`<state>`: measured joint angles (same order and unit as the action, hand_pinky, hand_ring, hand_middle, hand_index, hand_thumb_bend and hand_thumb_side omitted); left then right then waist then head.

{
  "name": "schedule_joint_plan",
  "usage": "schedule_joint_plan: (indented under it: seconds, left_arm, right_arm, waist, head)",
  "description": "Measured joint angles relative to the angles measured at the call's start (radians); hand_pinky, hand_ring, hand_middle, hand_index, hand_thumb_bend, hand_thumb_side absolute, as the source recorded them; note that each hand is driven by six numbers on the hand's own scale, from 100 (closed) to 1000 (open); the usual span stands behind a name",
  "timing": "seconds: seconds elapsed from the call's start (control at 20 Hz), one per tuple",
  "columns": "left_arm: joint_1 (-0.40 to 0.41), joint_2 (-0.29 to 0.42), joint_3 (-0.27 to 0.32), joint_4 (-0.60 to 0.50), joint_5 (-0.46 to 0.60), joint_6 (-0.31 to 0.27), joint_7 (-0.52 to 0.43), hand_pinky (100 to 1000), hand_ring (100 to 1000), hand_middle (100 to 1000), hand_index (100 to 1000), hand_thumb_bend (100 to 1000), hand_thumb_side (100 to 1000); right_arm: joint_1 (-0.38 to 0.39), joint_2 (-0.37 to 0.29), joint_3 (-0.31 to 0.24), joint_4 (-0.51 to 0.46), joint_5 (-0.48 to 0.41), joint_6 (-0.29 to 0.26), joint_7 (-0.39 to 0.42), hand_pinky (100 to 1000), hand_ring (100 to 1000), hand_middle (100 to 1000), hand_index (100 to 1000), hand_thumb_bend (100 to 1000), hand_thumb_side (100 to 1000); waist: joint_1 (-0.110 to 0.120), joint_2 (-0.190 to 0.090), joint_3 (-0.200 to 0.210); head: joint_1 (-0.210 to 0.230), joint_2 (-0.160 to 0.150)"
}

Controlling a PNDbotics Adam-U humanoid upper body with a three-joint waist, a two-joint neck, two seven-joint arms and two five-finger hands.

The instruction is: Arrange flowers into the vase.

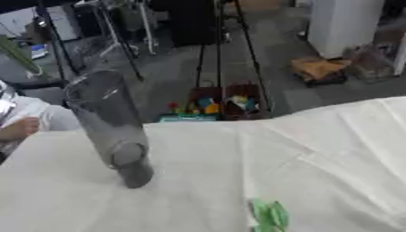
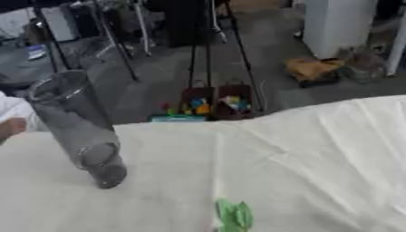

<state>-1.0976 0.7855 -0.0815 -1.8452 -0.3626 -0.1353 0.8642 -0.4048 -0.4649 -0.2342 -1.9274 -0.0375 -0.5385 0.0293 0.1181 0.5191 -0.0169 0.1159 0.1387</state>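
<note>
A tall clear glass vase (image 1: 111,122) stands on the white tablecloth (image 1: 317,154) at the left, and nothing shows inside it. At the bottom edge, right of the vase, green leaves (image 1: 269,216) of a flower lie on the cloth; the rest of the flower is cut off by the picture's edge. Neither of my hands shows in either view.
The table's far edge runs across the middle of the view. Beyond it are a grey floor, black tripod legs (image 1: 218,54) and a box of colourful items (image 1: 214,105). A person in white (image 1: 24,122) sits at the far left, close to the vase.
</note>
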Motion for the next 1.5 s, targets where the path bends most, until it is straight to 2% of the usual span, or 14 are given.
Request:
schedule_joint_plan:
  seconds: [0.6, 1.5]
  left_arm:
    - [0.024, 0.017, 0.000, 0.010, 0.007, 0.014, 0.007, 100, 100, 100, 100, 100, 436]
    - [0.024, 0.006, -0.007, 0.073, 0.141, 0.084, 0.035, 100, 100, 100, 100, 100, 523]
  right_arm:
    - [0.000, -0.002, 0.000, 0.000, -0.003, -0.001, 0.003, 593, 822, 470, 775, 100, 856]
    - [-0.001, -0.004, 0.000, 0.000, -0.014, 0.001, 0.014, 596, 824, 469, 777, 100, 859]
  waist:
    - [-0.005, 0.004, 0.004]
    - [-0.006, 0.009, 0.005]
  head:
    - [0.000, -0.001]
    - [-0.003, -0.001]
